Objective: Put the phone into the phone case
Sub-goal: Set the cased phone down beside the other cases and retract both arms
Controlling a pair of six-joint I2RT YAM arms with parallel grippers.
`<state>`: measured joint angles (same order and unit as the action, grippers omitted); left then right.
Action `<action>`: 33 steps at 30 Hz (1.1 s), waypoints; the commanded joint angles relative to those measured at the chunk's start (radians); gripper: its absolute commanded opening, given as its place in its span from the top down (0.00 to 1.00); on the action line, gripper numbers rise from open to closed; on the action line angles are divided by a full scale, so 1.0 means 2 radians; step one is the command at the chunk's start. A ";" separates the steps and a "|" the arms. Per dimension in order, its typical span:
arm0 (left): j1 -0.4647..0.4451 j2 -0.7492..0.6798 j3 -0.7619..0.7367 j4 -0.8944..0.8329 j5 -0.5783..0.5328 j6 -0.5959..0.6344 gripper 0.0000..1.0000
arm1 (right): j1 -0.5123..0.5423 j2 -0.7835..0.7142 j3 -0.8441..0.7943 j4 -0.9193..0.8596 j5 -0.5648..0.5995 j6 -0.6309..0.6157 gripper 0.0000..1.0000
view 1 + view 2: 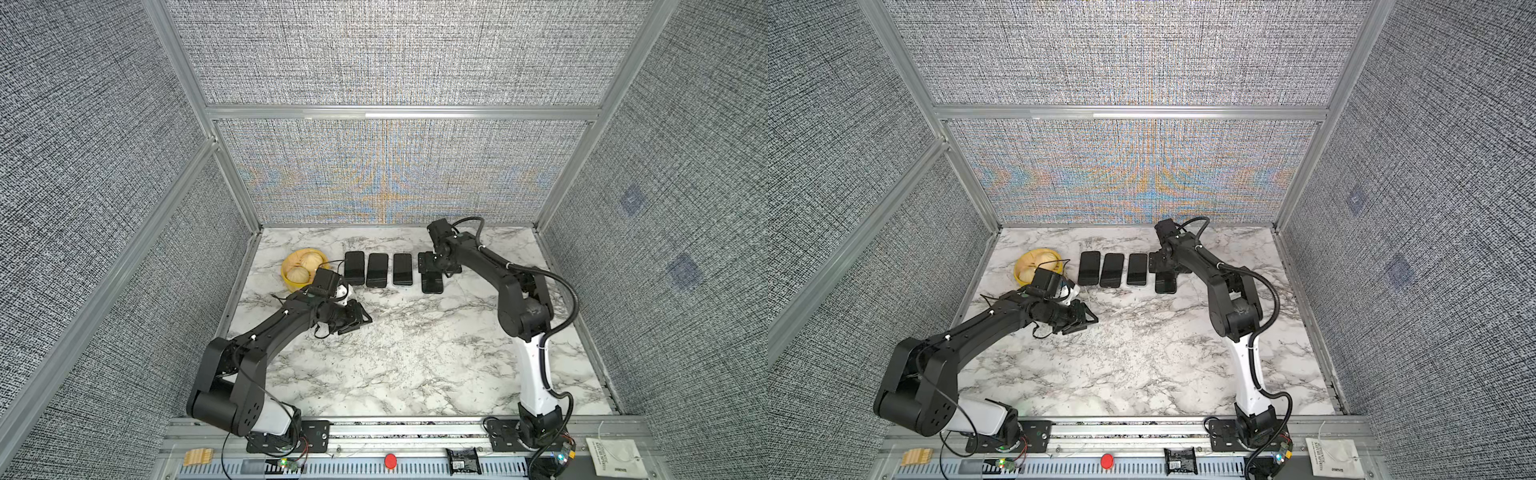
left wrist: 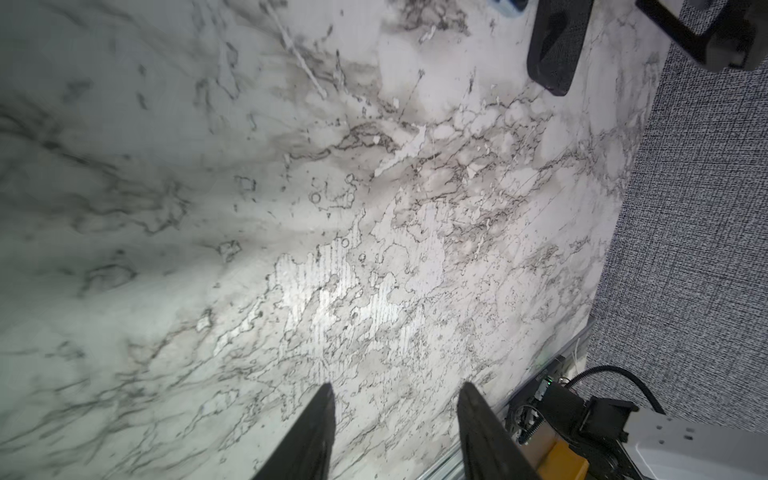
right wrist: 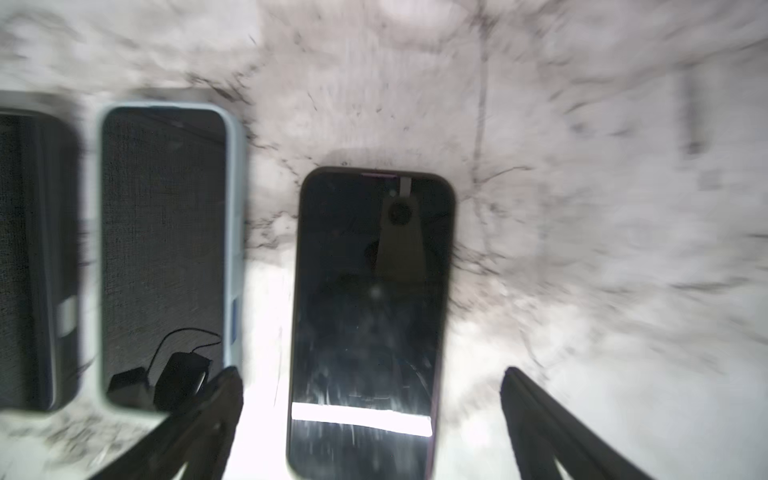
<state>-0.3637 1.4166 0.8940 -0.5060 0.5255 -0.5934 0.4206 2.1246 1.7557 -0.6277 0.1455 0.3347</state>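
While both arms stand over the marble table (image 1: pixel 415 357), I note the poses.

Right arm: lower link upright, elbow raised, forearm reaching to the far row of phones, wrist pitched down. My right gripper (image 3: pixel 370 374) sits directly above the phone (image 3: pixel 370 282). Its jaws are spread wide, one finger on either side of the phone's near end and neither touching it, so nothing is gripped.

The phone lies flat, screen up, at the right end of the row, just beside the blue-rimmed phone (image 3: pixel 164 249). The wrist view is blurred, and I cannot tell whether the phone wears a case.

Left arm: elbow folded low, forearm stretched forward. My left gripper (image 2: pixel 397 385) hangs over bare marble near the yellow bowl (image 1: pixel 286 279), jaws partly apart and empty.
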 commanded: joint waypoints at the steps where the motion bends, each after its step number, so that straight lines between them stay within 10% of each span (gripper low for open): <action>1: -0.001 -0.032 0.029 -0.064 -0.104 0.038 0.49 | 0.007 -0.096 -0.123 0.108 0.047 -0.017 0.01; 6: 0.001 -0.133 -0.045 0.046 -0.280 -0.011 0.37 | 0.047 -0.290 -0.426 0.350 0.190 -0.171 0.01; 7: -0.001 -0.158 -0.079 0.108 -0.284 0.016 0.02 | 0.050 -0.317 -0.479 0.400 0.214 -0.215 0.01; 13: 0.009 -0.229 -0.197 0.313 -0.477 0.265 0.01 | 0.015 -0.452 -0.579 0.376 0.173 -0.217 0.01; 16: 0.070 -0.181 -0.234 0.378 -0.440 0.290 0.01 | 0.007 -0.487 -0.639 0.419 0.178 -0.242 0.01; 23: 0.148 -0.022 -0.227 0.564 -0.335 0.294 0.01 | -0.042 -0.407 -0.788 0.842 0.128 -0.286 0.01; 33: 0.198 0.046 -0.267 0.699 -0.262 0.272 0.02 | -0.154 -0.286 -0.692 0.778 0.009 -0.199 0.01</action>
<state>0.0284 1.5051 0.3641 0.7563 -0.0639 -0.0563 0.1467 1.4982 0.3222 0.9497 0.2714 -0.1436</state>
